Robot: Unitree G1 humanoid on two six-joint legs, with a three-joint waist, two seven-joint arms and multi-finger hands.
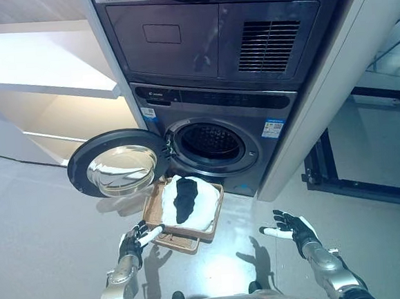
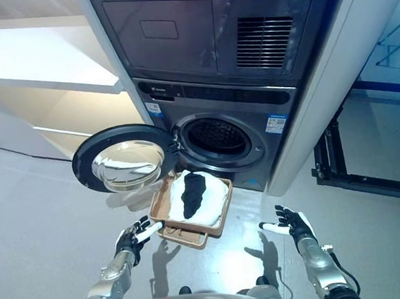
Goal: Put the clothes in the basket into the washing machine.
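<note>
A brown wicker basket (image 1: 156, 210) sits on the floor in front of the washing machine (image 1: 214, 114). It holds a white cloth (image 1: 204, 203) with a black garment (image 1: 185, 198) on top. The machine's round door (image 1: 118, 170) stands open to the left and the drum (image 1: 212, 142) looks empty. My left hand (image 1: 132, 243) is open, low at the basket's near left corner, not touching the clothes. My right hand (image 1: 293, 229) is open and empty, to the right of the basket above the floor.
A dryer (image 1: 215, 30) is stacked above the washer. White shelves (image 1: 37, 65) stand to the left. A white panel (image 1: 334, 90) flanks the machines on the right, with a black metal frame (image 1: 327, 174) beyond it.
</note>
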